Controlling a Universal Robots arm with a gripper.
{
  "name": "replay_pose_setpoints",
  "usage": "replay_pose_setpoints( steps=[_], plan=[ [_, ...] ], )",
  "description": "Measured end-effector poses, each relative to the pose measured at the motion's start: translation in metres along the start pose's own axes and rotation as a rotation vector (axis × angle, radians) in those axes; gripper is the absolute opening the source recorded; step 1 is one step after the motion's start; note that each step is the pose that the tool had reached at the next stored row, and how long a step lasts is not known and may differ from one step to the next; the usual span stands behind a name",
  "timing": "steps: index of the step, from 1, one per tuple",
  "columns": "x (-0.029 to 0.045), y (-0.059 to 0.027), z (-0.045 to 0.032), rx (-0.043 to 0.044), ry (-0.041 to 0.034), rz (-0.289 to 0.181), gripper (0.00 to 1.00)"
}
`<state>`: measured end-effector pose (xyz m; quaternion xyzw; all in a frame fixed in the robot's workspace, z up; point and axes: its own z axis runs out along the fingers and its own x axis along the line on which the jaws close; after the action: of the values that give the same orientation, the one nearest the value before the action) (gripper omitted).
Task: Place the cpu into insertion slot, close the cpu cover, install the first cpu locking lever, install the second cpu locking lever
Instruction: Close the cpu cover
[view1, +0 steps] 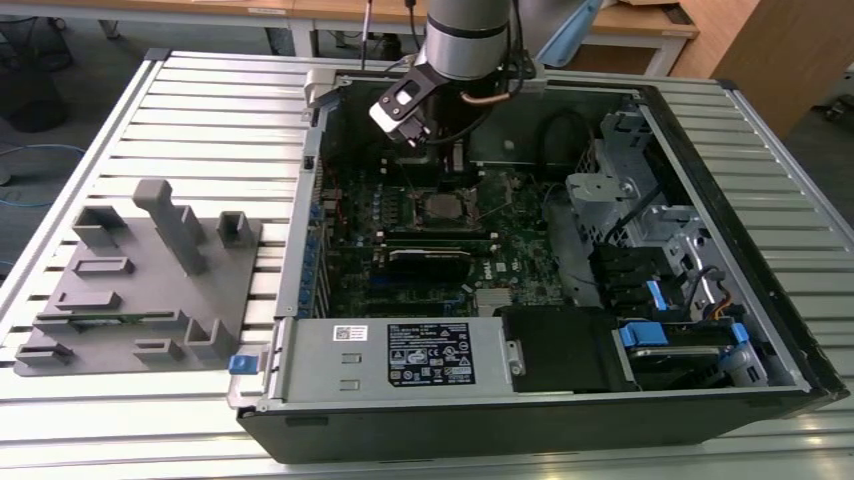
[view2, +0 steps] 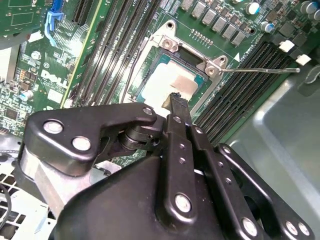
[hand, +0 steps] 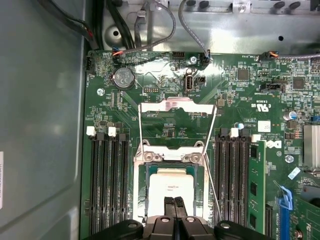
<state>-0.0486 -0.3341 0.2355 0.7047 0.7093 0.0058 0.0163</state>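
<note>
The cpu lies flat in the insertion slot, silver-grey top up; it also shows in the second wrist view. The cpu cover stands swung open beyond the slot, and the green board shows through its window. Thin wire locking levers run along both sides of the slot, unlatched; one lever sticks out sideways. My gripper hovers just over the near edge of the cpu, its two black fingers pressed together with nothing between them. In the exterior view the arm reaches down into the case above the slot.
Black memory slots flank the socket. The case's grey side wall is close by. A power supply and drive cage crowd the case. A grey fixture block sits on the table at the exterior view's left.
</note>
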Motion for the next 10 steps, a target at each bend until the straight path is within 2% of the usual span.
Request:
replay_pose_setpoints(
  steps=[10],
  plan=[
    [-0.0002,0.0004,-0.0136,0.0,0.0,0.0,0.1]
  ],
)
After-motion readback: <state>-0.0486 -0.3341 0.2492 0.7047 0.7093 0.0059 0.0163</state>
